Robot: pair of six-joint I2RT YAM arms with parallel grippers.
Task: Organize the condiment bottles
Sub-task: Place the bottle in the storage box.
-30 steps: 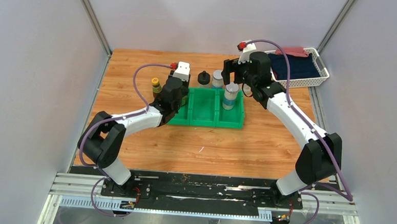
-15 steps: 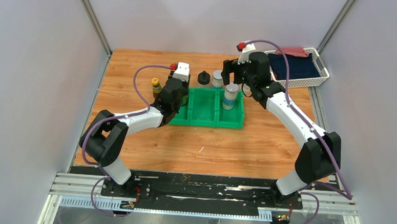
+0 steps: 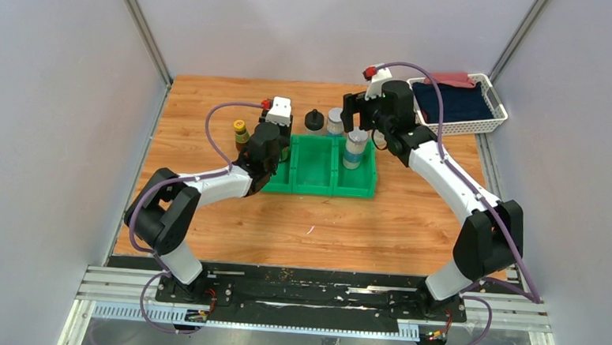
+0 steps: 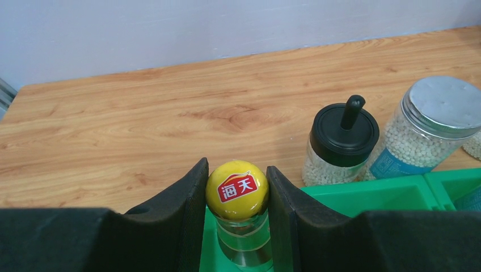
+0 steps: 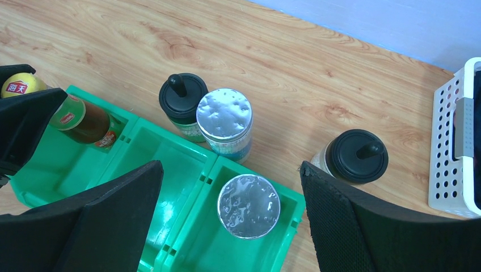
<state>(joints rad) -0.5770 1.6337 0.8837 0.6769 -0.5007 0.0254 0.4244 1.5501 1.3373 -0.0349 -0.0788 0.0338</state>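
My left gripper (image 4: 236, 170) is shut on the yellow cap of a dark brown bottle (image 4: 236, 189), whose body hangs inside the left compartment of the green bin (image 3: 318, 191). That brown bottle (image 5: 79, 119) looks tilted in the right wrist view. My right gripper (image 5: 231, 167) stands open above the right compartment, where a silver-lidded shaker (image 5: 248, 206) stands. Behind the bin are a second shaker (image 5: 224, 116) and a black-knob bottle (image 5: 182, 96). Another black-knob bottle (image 5: 357, 156) stands right of the bin. A second yellow-capped bottle (image 3: 241, 131) stands left of the bin.
The bin's middle compartment (image 5: 164, 170) holds nothing. A white basket (image 3: 480, 110) with dark cloth sits at the back right corner. Grey walls close in the wooden table (image 3: 316, 228) on three sides.
The left arm has barely moved, with the bottle still in its grip. The right arm has barely moved.
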